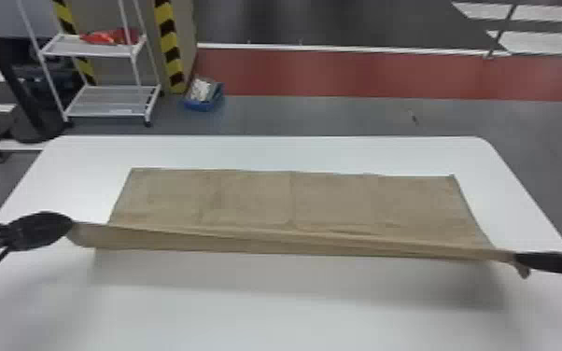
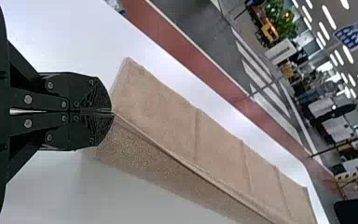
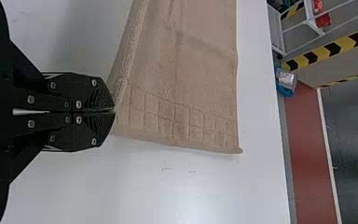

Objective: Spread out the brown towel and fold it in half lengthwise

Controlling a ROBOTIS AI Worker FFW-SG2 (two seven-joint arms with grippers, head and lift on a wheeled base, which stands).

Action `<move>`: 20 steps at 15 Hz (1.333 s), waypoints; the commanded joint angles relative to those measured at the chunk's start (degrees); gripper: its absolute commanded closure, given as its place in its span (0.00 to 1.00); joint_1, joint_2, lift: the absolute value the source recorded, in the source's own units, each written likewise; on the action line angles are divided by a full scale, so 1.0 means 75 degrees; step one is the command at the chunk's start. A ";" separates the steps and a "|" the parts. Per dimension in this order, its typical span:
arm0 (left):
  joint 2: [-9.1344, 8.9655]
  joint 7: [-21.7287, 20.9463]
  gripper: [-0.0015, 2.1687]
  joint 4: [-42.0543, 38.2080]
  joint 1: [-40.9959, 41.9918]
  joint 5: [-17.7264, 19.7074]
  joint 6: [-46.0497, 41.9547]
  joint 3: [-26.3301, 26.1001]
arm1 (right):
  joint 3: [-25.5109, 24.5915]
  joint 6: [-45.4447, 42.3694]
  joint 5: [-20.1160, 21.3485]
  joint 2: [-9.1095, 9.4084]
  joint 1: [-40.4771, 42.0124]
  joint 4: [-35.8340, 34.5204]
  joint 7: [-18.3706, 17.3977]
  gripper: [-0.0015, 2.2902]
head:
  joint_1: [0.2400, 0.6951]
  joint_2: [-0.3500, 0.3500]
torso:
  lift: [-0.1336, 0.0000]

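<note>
The brown towel point(image 1: 331, 200) lies stretched sideways over the table, its far part flat and its near edge lifted and pulled taut between both grippers. My left gripper point(image 1: 73, 225) holds the near left corner, and my right gripper point(image 1: 516, 256) the near right corner, where a small bit of cloth hangs below the fingers. In the left wrist view my left gripper point(image 2: 113, 113) is closed on the corner of the towel point(image 2: 168, 112). My right gripper point(image 3: 114, 110) likewise pinches the towel point(image 3: 191, 84) in the right wrist view, beside a border with a woven grid.
The white table point(image 1: 266, 151) extends beyond the towel on all sides, with shadow under the raised edge. Past its far side stand a white shelf rack point(image 1: 107, 100) and a blue bin point(image 1: 204, 95) on the floor. A striped pillar point(image 1: 170, 46) rises behind them.
</note>
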 commanded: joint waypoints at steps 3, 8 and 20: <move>0.0175 -0.0840 0.65 -0.0289 0.0300 -0.0396 -0.0213 0.0374 | -0.0513 -0.0260 -0.0273 -0.0004 0.0265 -0.0241 0.0253 0.66 | 1.00 0.45 | 0.07; 0.0105 -0.1297 0.65 -0.0348 -0.0520 -0.1122 0.0092 -0.0294 | 0.0155 -0.0142 -0.0050 -0.0015 -0.0719 0.0146 0.0241 0.66 | 1.00 0.44 | 0.07; 0.0046 -0.1426 0.65 -0.0488 -0.0497 -0.1204 0.0373 -0.0458 | 0.4034 0.2381 0.0934 0.0242 -0.1211 -0.2632 0.1261 0.13 | 1.00 0.79 | 0.07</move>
